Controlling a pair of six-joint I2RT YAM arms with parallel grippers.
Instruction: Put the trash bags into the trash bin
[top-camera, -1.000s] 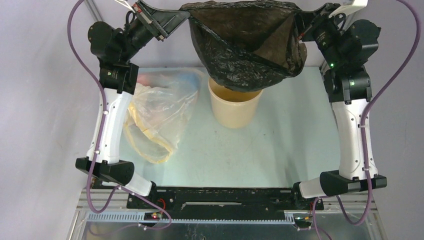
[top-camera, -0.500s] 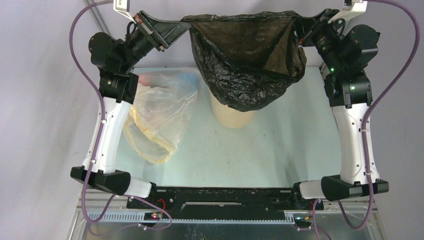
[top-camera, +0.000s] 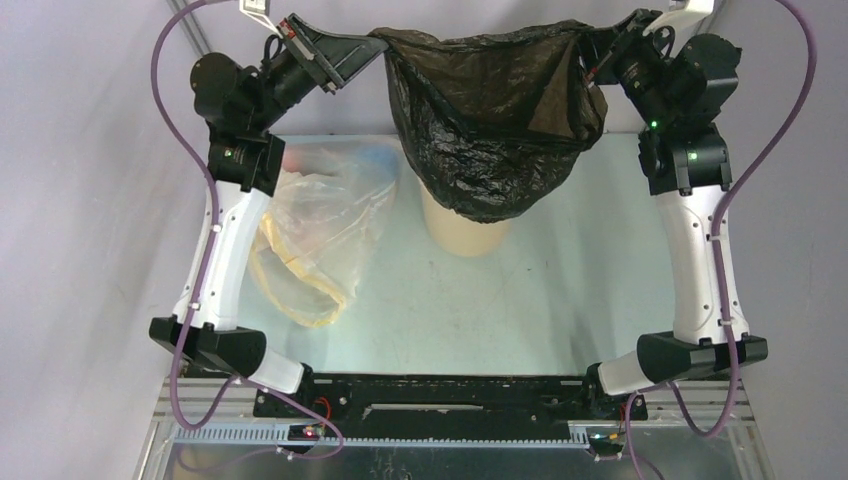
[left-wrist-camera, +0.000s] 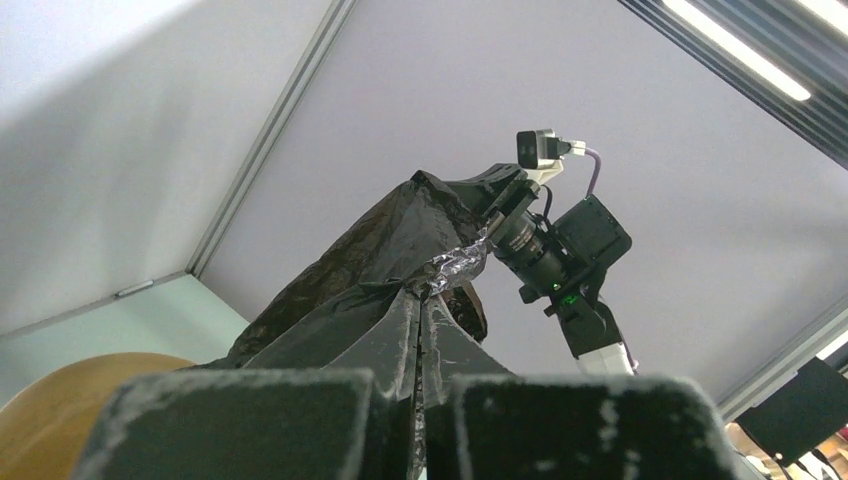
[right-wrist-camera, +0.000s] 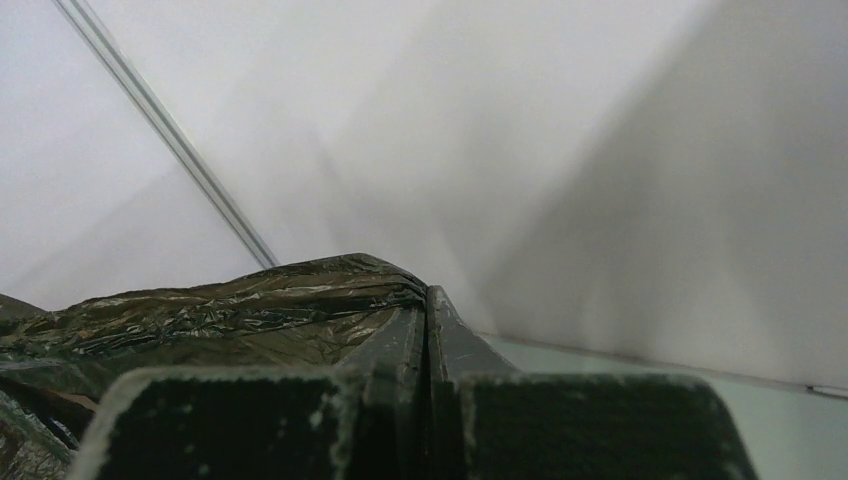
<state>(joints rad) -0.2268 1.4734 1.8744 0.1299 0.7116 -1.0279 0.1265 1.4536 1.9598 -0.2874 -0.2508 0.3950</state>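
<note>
The black trash bag (top-camera: 490, 120) hangs open between both grippers, high over the far middle of the table. Its crinkled bottom covers the top of the tan trash bin (top-camera: 467, 232), whose rim is hidden. My left gripper (top-camera: 378, 42) is shut on the bag's left edge. My right gripper (top-camera: 590, 38) is shut on its right edge. In the left wrist view the bag (left-wrist-camera: 360, 300) runs from my shut gripper (left-wrist-camera: 425, 300) toward the other arm; the bin (left-wrist-camera: 70, 400) shows at the lower left. In the right wrist view the bag (right-wrist-camera: 220, 315) lies left of my shut gripper (right-wrist-camera: 428, 300).
A translucent clear bag (top-camera: 315, 225) with yellow, red and blue tints lies on the table left of the bin, beside the left arm. The pale green table (top-camera: 560, 290) ends at a grey back wall. A black base rail (top-camera: 440, 395) runs along the near edge.
Both grippers have lowered the black bag; its bottom came down over the bin and now hides the rim. The grippers moved slightly closer together.
</note>
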